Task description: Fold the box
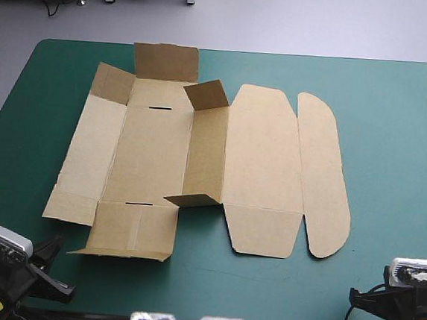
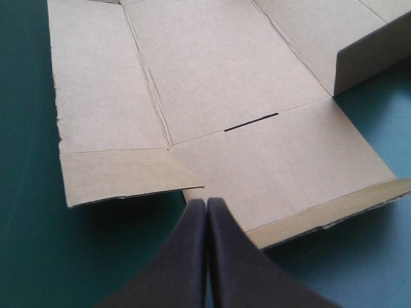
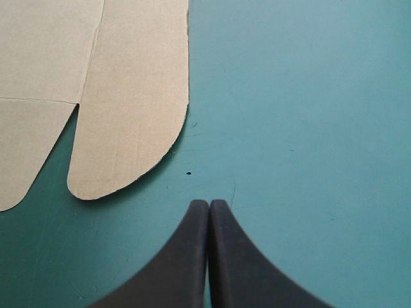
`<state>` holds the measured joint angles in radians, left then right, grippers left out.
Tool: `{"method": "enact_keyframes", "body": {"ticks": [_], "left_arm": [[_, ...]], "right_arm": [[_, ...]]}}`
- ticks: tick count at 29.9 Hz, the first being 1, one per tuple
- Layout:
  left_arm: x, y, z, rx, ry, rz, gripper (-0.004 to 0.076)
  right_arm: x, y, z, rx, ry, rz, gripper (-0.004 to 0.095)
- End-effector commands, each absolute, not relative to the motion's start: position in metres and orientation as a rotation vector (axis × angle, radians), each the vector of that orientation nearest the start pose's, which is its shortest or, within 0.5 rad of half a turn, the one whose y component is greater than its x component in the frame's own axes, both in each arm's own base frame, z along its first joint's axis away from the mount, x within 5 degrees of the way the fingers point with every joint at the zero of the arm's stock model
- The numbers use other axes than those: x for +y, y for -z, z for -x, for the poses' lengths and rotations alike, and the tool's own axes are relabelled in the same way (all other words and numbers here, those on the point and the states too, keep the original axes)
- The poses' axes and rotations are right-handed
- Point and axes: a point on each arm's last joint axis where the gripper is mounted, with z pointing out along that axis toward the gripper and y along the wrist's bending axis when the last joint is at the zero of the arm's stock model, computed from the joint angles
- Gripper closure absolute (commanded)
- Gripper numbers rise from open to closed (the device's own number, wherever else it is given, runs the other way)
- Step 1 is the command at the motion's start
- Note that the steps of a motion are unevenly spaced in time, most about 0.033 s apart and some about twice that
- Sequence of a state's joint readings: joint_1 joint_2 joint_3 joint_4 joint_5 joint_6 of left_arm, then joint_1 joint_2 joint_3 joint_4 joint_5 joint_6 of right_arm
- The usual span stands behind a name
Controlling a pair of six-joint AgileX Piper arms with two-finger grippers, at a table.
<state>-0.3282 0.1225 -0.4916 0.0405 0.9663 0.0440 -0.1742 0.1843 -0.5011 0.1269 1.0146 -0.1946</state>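
Progress on the fold is small, as I judge: the box [image 1: 198, 159] lies in the middle of the teal-green cover [image 1: 394, 146] as a cut brown sheet, mostly flat. At the near left corner of the box the left gripper [image 2: 207, 204] has its black fingers pressed together in one point, holding nothing, just at the edge of the near flap [image 2: 289, 173]. The left wall panel [image 1: 91, 149] lies flat. Right of the base, one long wall [image 1: 205, 155] stands partly up with its two end tabs raised. The lid panel [image 1: 262, 157] and the rounded flap [image 1: 324, 177] lie flat. Off the near end of the rounded flap, apart from it, the right gripper [image 3: 209, 204] is closed and empty too. Raising and tucking the walls and closing the lid are all left to do. The board is matte and stiff, with scored creases and thin dark slots [image 2: 250, 122] in the base.
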Motion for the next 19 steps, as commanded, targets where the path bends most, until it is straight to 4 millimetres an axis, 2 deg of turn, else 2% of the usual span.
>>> {"method": "enact_keyframes", "body": {"ticks": [1, 5, 10, 14, 19], "left_arm": [[-0.001, -0.298, -0.024, 1.949, 0.072, -0.383, 0.0734], [0.001, -0.313, -0.029, 1.965, 0.017, -0.39, 0.0734], [-0.002, -0.344, -0.048, 1.991, -0.041, -0.398, 0.0734], [-0.006, -0.367, -0.079, 2.04, -0.135, -0.395, 0.0734], [-0.012, -0.384, -0.122, 2.061, -0.24, -0.334, 0.0734]], "right_arm": [[0.005, -0.291, -0.03, 2.103, 0.063, 0.017, 0.0928], [0.005, -0.291, -0.03, 2.103, 0.063, 0.017, 0.0928], [0.005, -0.291, -0.03, 2.103, 0.063, 0.017, 0.0928], [0.005, -0.291, -0.03, 2.103, 0.063, 0.017, 0.0928], [0.005, -0.291, -0.03, 2.103, 0.063, 0.017, 0.0928]]}}
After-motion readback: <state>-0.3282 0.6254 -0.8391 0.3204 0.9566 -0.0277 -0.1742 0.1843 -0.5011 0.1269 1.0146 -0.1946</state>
